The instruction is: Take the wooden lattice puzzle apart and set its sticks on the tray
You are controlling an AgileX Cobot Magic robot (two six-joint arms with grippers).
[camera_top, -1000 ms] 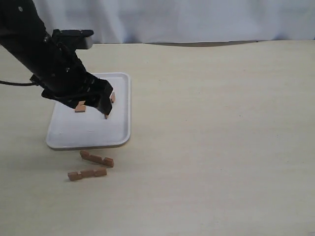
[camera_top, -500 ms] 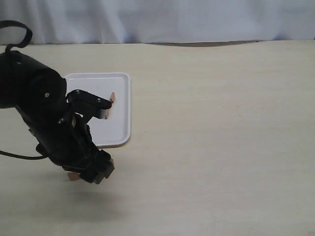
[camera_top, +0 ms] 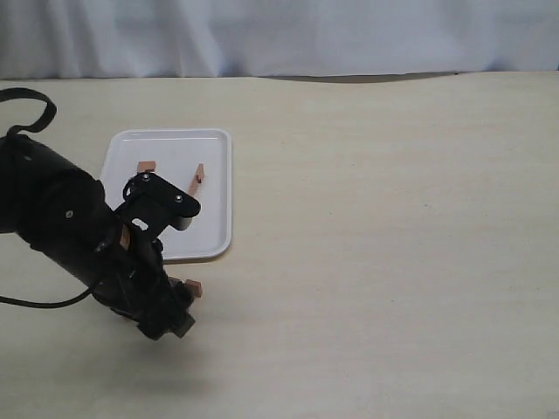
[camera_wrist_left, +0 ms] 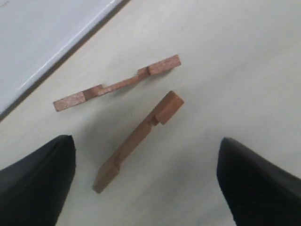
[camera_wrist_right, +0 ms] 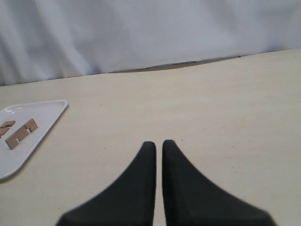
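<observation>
Two reddish-brown notched sticks lie apart on the white tray [camera_top: 210, 240]: one [camera_top: 146, 166] near its far left, one [camera_top: 200, 173] near its right rim. Both show in the right wrist view too [camera_wrist_right: 21, 133]. Two more sticks rest on the table in front of the tray: a thin one [camera_wrist_left: 117, 83] and a thicker one [camera_wrist_left: 138, 139]. My left gripper [camera_wrist_left: 146, 186] hovers open just above them, the thicker stick lying between its fingers [camera_wrist_left: 35, 181]. In the exterior view the left arm [camera_top: 96, 253] hides them except one stick end [camera_top: 193, 286]. My right gripper [camera_wrist_right: 158, 148] is shut and empty. No assembled lattice is visible.
The tray's rim [camera_wrist_left: 61, 54] runs close beside the two loose sticks. A white curtain [camera_top: 279, 35] backs the far table edge. The right arm does not show in the exterior view.
My left arm has left the tray, swung toward the table's front and lowered over the two loose sticks. The two sticks on the tray are still partly covered.
</observation>
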